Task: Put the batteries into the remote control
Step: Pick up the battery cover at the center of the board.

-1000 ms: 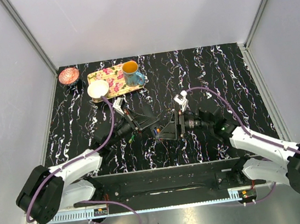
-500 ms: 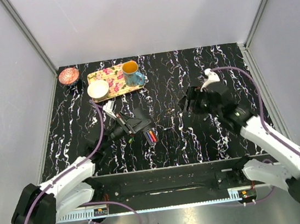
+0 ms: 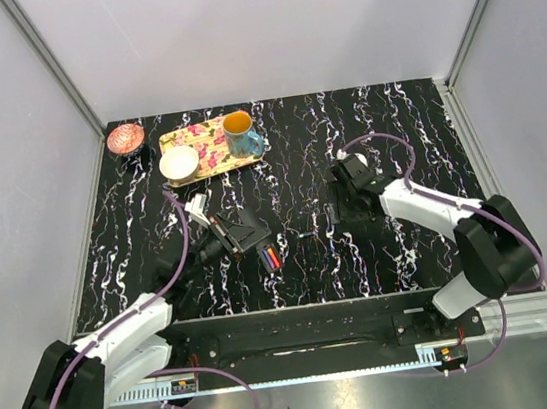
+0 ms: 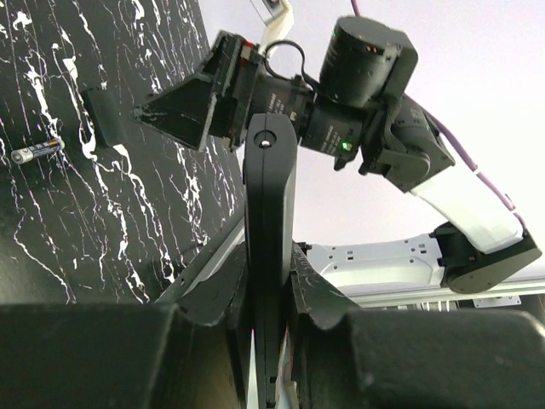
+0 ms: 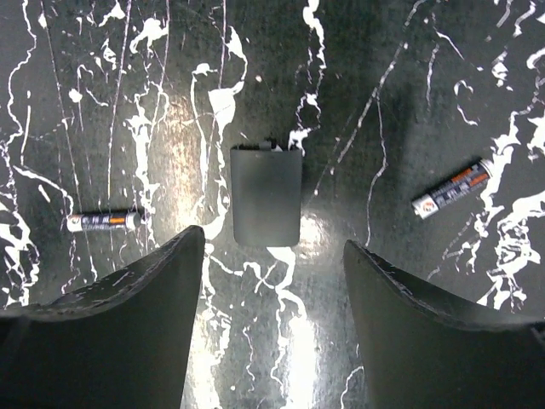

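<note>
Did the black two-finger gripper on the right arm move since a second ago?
Yes. The right gripper has moved rightward, farther from the floral yellow tray, which stayed put.

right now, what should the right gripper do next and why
Probably lower the right gripper straight down onto the black cover: its jaws are open and centred over it, while the left gripper clamps the remote control.
</note>
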Robot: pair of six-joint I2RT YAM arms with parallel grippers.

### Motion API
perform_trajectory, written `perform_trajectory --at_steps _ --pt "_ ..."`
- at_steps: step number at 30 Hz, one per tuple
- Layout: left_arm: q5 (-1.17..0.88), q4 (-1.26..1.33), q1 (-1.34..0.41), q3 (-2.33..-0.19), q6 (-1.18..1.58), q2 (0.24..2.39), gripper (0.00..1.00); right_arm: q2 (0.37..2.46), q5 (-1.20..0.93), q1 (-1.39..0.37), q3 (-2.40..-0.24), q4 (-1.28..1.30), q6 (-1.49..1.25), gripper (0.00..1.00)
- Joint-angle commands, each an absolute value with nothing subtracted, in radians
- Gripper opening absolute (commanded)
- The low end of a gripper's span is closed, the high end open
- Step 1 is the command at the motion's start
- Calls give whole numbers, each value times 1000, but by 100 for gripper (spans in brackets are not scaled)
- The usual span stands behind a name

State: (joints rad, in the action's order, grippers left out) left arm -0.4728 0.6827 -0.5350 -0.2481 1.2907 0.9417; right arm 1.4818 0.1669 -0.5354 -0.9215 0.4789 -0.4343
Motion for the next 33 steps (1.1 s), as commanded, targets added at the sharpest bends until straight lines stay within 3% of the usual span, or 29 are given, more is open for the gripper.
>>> perform_trajectory --at_steps 1,23,33 --pt "-505 770 -528 -227 1290 937 0 1571 175 -535 -1000 446 -388 74" --pt "-517 825 -525 -212 1308 976 0 1713 135 -532 -988 403 -356 61" --pt "-518 821 -525 -222 1304 985 0 1709 135 -532 -974 425 -374 44"
